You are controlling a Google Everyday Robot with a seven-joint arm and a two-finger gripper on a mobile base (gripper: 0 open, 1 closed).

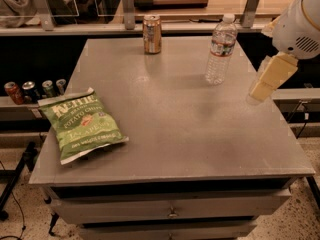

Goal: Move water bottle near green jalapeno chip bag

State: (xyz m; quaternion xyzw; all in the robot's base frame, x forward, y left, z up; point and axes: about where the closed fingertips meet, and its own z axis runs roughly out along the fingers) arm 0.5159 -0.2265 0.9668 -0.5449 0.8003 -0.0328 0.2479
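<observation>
The water bottle (pixel 220 49) stands upright at the back right of the grey table (pixel 185 129); it is clear and ribbed, with a white cap and a white-and-red label band. The green jalapeno chip bag (pixel 80 124) lies flat near the table's front left edge, far from the bottle. My gripper (pixel 267 79), cream-coloured under the white arm housing (pixel 300 24), hangs over the table's right edge, to the right of the bottle and a little nearer the front, apart from it.
A gold-brown drink can (pixel 152 34) stands at the back centre of the table. Several cans (pixel 32 90) sit on a low shelf to the left. A rail with posts (pixel 127 4) runs behind the table. Drawers (pixel 170 209) are below the front edge.
</observation>
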